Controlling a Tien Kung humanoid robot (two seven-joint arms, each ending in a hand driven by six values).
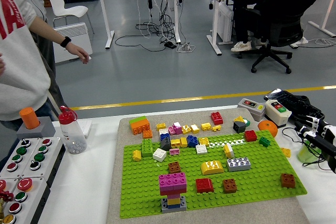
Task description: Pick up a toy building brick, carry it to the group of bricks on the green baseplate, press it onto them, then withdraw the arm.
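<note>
Brick stack: a group of bricks (173,191) stands near the front edge of the green baseplate (252,179), left of its middle; a magenta brick on top, a yellow layer under it, a grey-blue brick at the bottom.
Loose bricks: two dark red-brown bricks and a red brick (204,184) lie just right of the stack on the baseplate; a yellow brick (211,167) and a grey studded brick (238,163) lie behind those; many small bricks in mixed colours are scattered along the baseplate's far edge.
Orange brick: an orange and green brick (139,124) lies off the baseplate's far left corner, on the grey mat (118,182).
Right hand: the right hand (318,139) sits at the picture's right edge, beside the baseplate's right side, low over the table (89,187); it holds no brick; whether its fingers are spread or curled cannot be told.
Left hand: out of view.
Person: a person in a grey top stands beyond the baseplate's far left, one hand (79,52) hanging free over the floor.
Other things: a clear bottle with a red cap (71,130) and a button panel (21,174) stand left of the baseplate; a two-button box (276,112) stands past its right far corner.
Writing: none can be read.
</note>
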